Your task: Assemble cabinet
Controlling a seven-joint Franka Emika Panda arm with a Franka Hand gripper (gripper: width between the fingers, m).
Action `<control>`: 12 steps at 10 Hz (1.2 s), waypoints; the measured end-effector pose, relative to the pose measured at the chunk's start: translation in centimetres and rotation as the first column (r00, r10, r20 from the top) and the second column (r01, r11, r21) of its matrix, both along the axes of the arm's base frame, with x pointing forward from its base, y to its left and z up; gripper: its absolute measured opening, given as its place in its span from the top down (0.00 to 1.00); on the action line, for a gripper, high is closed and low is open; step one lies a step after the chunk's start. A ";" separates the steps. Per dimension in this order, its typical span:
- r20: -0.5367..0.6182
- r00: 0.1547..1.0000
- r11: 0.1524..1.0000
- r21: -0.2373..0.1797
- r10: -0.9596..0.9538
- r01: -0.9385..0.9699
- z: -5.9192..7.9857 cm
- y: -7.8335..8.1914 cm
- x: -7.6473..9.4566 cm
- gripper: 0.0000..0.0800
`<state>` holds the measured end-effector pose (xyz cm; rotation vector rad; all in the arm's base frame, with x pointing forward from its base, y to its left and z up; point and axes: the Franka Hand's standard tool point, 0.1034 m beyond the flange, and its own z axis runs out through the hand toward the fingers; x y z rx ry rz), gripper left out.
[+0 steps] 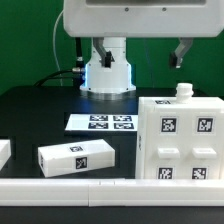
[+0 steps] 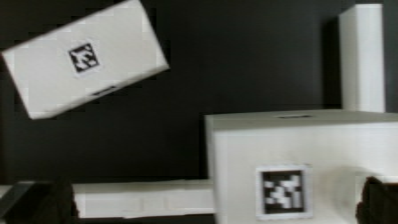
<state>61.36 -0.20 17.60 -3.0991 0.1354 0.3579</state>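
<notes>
On my screen the cabinet (image 1: 180,140) reads as white moulded plastic, smooth and matt, with no glare on its faces. Its knob (image 1: 184,90) looks like the same plastic. The black-and-white tags (image 1: 166,126) on it look like flat printed paper stickers. The long block (image 1: 78,157) has the same dull white plastic finish. I take the marker board (image 1: 103,123) for a thin, matt printed sheet. The desk (image 1: 30,110) is black and smooth, with a faint sheen near the arm's base (image 1: 108,72), whose white casing is glossy. The pincer (image 1: 181,58) looks dark and matt; I cannot tell whether it is metal or plastic.
</notes>
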 end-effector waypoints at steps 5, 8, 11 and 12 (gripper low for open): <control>0.007 1.000 1.000 -0.002 -0.009 0.009 -0.5 -0.6 -0.4 0.00; 0.157 0.976 0.986 -0.041 -0.151 0.159 -3.1 -6.4 -1.4 0.00; 0.177 0.977 0.993 0.002 -0.120 0.122 -4.6 -8.4 -2.0 0.00; 0.176 0.977 0.993 0.002 -0.117 0.118 -4.7 -8.3 -2.0 0.00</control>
